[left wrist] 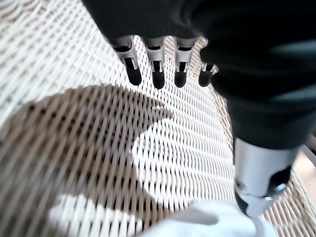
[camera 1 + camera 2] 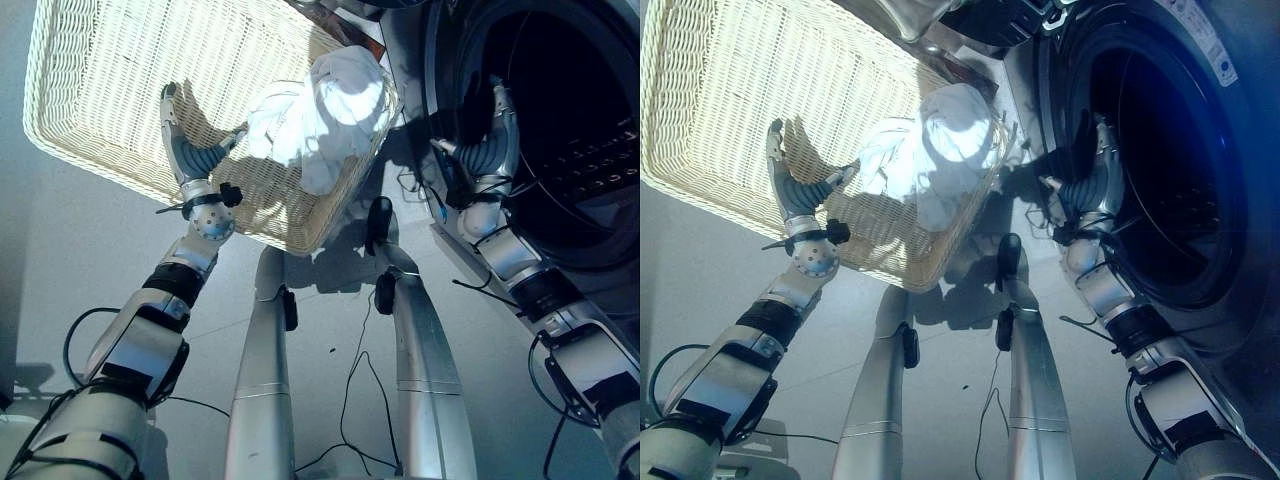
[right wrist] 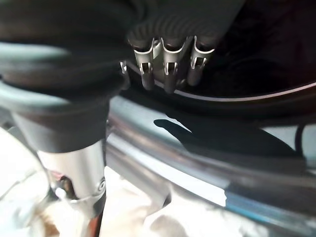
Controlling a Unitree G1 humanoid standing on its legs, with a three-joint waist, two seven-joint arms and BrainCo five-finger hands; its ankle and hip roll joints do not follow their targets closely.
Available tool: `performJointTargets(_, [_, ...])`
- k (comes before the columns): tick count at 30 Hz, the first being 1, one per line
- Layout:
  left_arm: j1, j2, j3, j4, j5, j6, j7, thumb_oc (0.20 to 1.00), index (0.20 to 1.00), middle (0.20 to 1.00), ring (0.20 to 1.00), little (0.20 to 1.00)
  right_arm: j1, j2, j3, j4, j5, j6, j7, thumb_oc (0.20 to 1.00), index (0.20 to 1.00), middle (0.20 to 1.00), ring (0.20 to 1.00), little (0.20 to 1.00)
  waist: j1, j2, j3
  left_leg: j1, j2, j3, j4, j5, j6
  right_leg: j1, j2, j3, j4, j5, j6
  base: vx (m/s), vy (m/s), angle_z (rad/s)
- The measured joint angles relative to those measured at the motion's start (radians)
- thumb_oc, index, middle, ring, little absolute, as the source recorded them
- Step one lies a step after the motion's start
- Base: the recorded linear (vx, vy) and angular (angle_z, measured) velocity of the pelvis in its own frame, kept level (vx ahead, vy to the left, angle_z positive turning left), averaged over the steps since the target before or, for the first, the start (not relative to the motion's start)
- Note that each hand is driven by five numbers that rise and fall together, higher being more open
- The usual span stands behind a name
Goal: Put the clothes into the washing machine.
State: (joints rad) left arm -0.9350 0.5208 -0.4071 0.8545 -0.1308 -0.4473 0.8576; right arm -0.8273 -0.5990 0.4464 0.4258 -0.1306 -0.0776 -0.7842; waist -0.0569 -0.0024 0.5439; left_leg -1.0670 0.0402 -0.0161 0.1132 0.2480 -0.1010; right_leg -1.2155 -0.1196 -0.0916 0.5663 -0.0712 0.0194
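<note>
- Washing machine [image 2: 600, 130]: stands at the robot's right, its round door opening dark and facing the robot; a pale rim runs round the opening, seen close in the right wrist view.
- Wicker basket [image 2: 110, 90]: a wide, pale woven basket on the floor at the robot's left, its near corner just beside the machine's front.
- White clothes [image 2: 320, 115]: a bunched heap of white cloth lying in the basket's corner nearest the machine, partly draped against the basket wall; none of it is in the drum.
- Floor [image 2: 330, 330]: plain grey, under the basket and in front of the machine.
- Left hand [image 2: 185, 135]: held over the basket's woven bottom just beside the clothes, fingers [image 1: 157, 69] straight and side by side, thumb [image 1: 256, 182] set apart with its tip touching the edge of the white cloth; nothing is grasped.
- Right hand [image 2: 1090, 165]: raised at the lower rim of the door opening, fingers [image 3: 168, 64] straight and close together pointing into the dark drum, thumb apart; it holds nothing.
</note>
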Motion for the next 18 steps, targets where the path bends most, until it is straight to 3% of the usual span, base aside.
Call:
performJointTargets(10, [0.004,-0.022,0.040,-0.008,0.001,0.031,0.022,1.000,1.000,1.000,1.000,1.000,-0.070,-0.005,0.133,-0.166,-0.236,-0.113,0.158,1.000,1.000,1.000,1.000,1.000,0.022,0.002,-0.001,0.009,0.006,0.006,0.006,0.004,-0.011,-0.009,0.001,-0.001,0.046,-0.018,-0.013,0.00,-0.010,0.01])
performJointTargets(13, [-0.014,-0.023,0.039,0.001,-0.001,0.039,0.020,1.000,1.000,1.000,1.000,1.000,-0.150,-0.004,0.203,-0.163,-0.244,-0.096,0.180,1.000,1.000,1.000,1.000,1.000,0.030,0.003,-0.002,0.010,0.006,-0.005,0.008,0.008,-0.017,-0.009,0.000,-0.007,0.060,-0.023,-0.017,0.00,-0.049,0.05])
performJointTargets(18, [-0.066,-0.026,0.039,0.046,-0.013,0.041,0.006,1.000,1.000,1.000,1.000,1.000,-0.304,0.033,0.295,-0.075,-0.251,0.006,0.216,1.000,1.000,1.000,1.000,1.000,0.066,0.004,-0.002,0.011,0.010,-0.025,0.014,0.015,-0.028,-0.006,-0.003,-0.027,0.077,-0.029,-0.028,0.00,-0.057,0.06])
